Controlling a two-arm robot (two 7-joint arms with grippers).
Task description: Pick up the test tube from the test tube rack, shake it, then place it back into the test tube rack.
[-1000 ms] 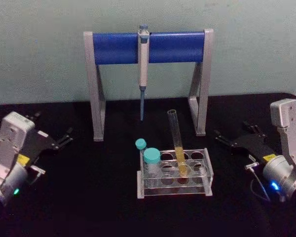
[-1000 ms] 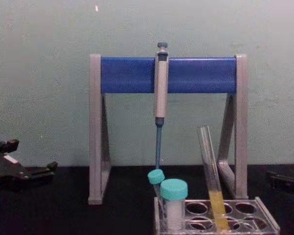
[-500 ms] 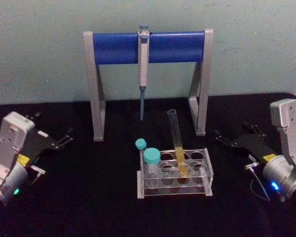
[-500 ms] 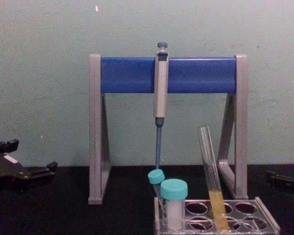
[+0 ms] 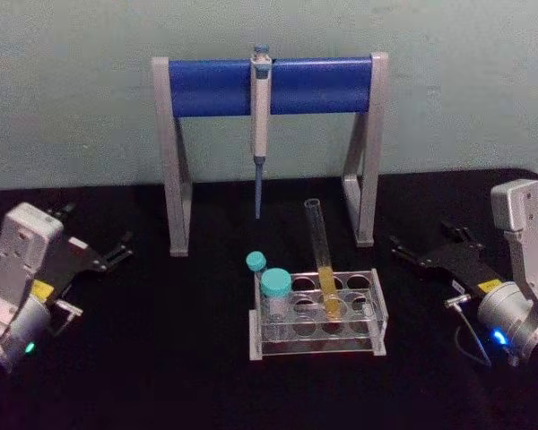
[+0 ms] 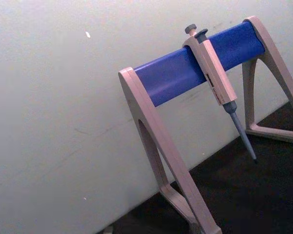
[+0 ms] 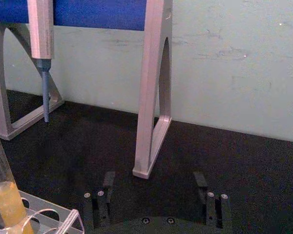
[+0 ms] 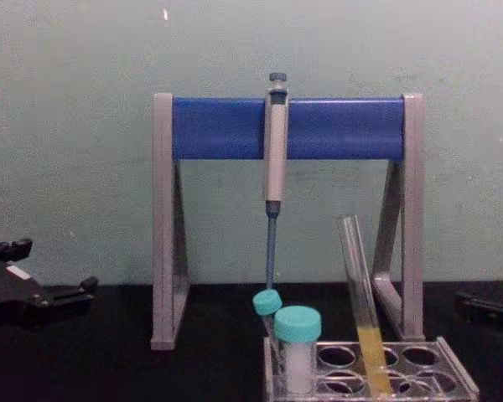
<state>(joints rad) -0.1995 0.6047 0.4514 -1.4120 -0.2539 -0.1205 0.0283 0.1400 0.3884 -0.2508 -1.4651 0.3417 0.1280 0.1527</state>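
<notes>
A: Tube status? Where's the test tube (image 5: 322,260)?

B: In the test tube rack (image 5: 316,315), back row, leaning, yellow liquid at bottom. Two teal-capped vials (image 5: 274,291) stand at rack's left end.

A: Grippers?

B: Left gripper (image 5: 121,250) far left on your table, fingers apart, holding nothing. Right gripper (image 5: 405,250) far right, spread too. Pipette stand (image 5: 269,88) behind.

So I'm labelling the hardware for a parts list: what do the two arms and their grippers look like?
Both match. The left gripper and right gripper are flat black plates ending in thin black fingers, each on a boxy light-grey wrist housing. Each plate carries a small yellow sticker. The left wrist shows a green light, the right a blue one, with a thin cable looping beside the right. In the right wrist view, the black fingers carry small screws.
</notes>
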